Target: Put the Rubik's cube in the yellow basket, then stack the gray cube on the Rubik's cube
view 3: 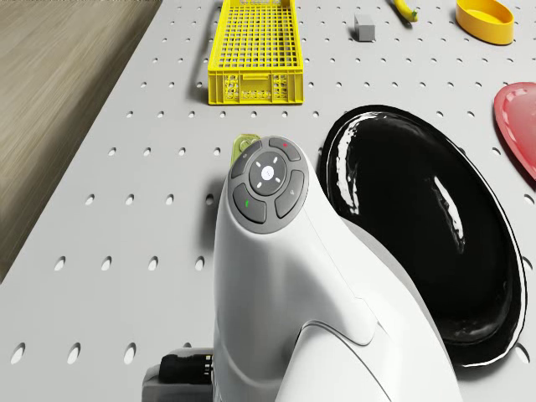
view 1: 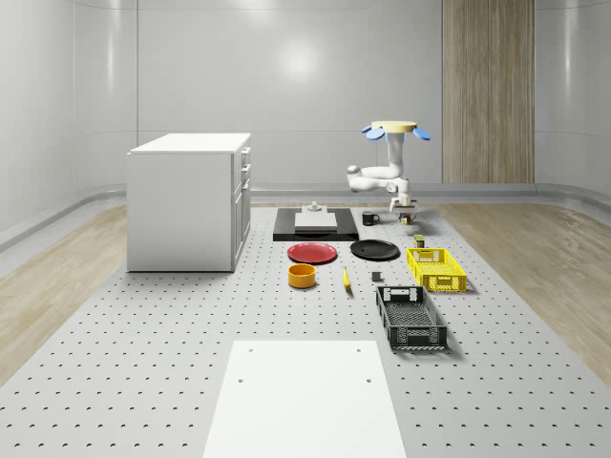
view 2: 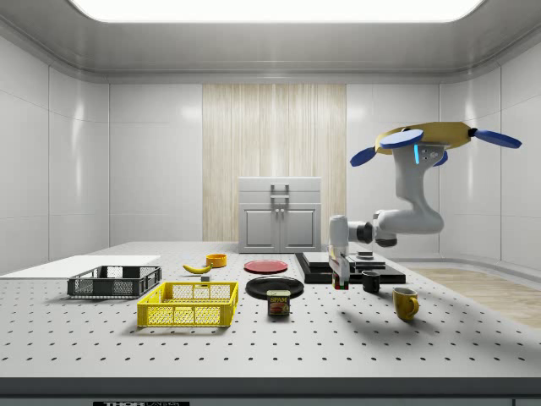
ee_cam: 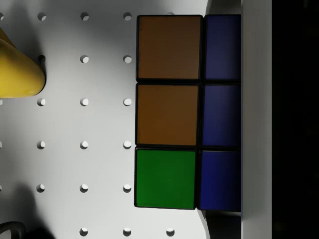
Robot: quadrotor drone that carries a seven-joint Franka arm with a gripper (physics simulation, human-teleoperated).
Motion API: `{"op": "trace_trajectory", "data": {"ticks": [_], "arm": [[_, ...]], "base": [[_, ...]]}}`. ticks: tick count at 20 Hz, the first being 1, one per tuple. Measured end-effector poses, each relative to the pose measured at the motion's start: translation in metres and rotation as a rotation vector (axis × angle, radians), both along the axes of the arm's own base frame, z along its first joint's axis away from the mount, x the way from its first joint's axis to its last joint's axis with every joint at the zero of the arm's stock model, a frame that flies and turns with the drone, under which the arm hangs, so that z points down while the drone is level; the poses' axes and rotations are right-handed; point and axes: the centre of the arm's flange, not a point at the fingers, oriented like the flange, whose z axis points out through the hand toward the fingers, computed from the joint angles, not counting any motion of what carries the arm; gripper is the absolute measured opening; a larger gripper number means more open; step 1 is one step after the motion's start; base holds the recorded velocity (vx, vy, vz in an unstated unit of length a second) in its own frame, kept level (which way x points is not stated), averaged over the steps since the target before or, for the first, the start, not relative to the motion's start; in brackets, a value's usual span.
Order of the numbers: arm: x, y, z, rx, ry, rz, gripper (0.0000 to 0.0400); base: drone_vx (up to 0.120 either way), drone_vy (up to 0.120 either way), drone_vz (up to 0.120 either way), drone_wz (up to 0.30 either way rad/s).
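Note:
The Rubik's cube (ee_cam: 169,114) shows orange, green and blue tiles, pressed against a dark finger (ee_cam: 294,119). My gripper (view 1: 408,218) (view 2: 341,284) is shut on it, a little above the table behind the yellow basket (view 1: 444,282) (view 2: 182,315) (view 3: 251,88). The basket holds nothing. The small gray cube (view 1: 377,278) (view 3: 366,26) lies on the table beside the basket. The drone (view 1: 393,129) (view 2: 427,139) hovers high over the table's far part, with the white arm (view 3: 276,276) bent down below it.
A black plate (view 1: 374,250) (view 3: 419,234) lies near the gripper, with a red plate (view 1: 312,253), orange bowl (view 1: 302,276) and banana (view 1: 346,279) further off. A black basket (view 1: 410,317) stands nearer the front. A yellow mug (view 2: 405,302) (ee_cam: 17,69), black mug (view 1: 368,218), can (view 2: 278,303) and white cabinet (view 1: 191,200) stand around.

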Motion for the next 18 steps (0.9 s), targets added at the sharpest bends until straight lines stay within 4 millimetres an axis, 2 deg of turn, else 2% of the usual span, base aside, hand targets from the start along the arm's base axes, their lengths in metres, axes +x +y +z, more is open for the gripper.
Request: {"op": "trace_trajectory", "data": {"ticks": [4,6,8,15,18], "arm": [[0.0000,0.0000,-0.0028,0.000,0.000,0.000,0.0321],[0.0000,0.0000,-0.0035,0.001,0.000,0.000,0.0321],[0.0000,0.0000,-0.0040,0.001,0.000,0.000,0.0321],[0.0001,0.0001,-0.0046,0.001,0.000,0.000,0.0321],[0.0001,0.0001,-0.0047,0.001,0.000,0.000,0.0321]], "base": [[0.000,0.000,0.120,0.000],[0.100,0.000,0.100,0.000],[0.120,0.000,0.000,0.000],[0.120,0.120,0.000,0.000],[0.120,0.027,0.000,0.000]]}}
